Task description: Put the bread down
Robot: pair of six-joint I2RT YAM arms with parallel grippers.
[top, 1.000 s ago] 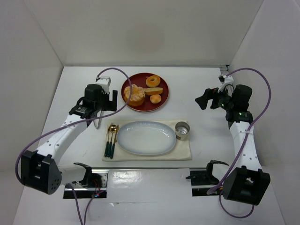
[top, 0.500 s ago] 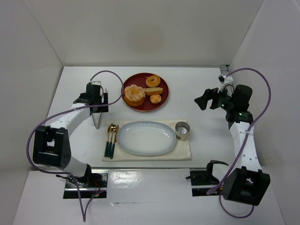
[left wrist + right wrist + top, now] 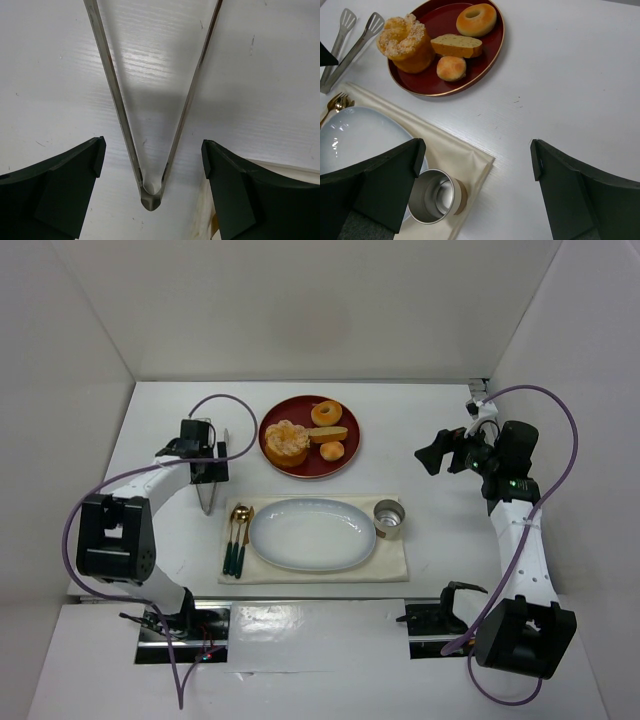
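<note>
The bread [image 3: 287, 442], a lumpy glazed golden bun, sits on the left side of the red plate [image 3: 350, 455]; the right wrist view shows the bread [image 3: 406, 42] there too. My left gripper [image 3: 208, 472] hangs open left of the plate, over metal tongs [image 3: 208, 498] lying on the table. In the left wrist view the tongs' hinge end [image 3: 150, 192] lies between the spread jaws of the left gripper [image 3: 152, 165], untouched. My right gripper [image 3: 440, 452] is open and empty at the right, well away from the food; the right gripper [image 3: 475, 160] looks down past the cup.
A white oval plate [image 3: 312, 533] lies on a cream cloth [image 3: 395, 560], with a spoon and fork [image 3: 238, 530] at its left and a metal cup [image 3: 389, 519] at its right. A ring doughnut [image 3: 326, 413], a slice [image 3: 328, 433] and a small bun [image 3: 332, 451] share the red plate.
My left gripper has drawn back leftward from beside the bread to above the tongs, and its arm has folded in. The bread stays on the red plate. The right arm is still.
</note>
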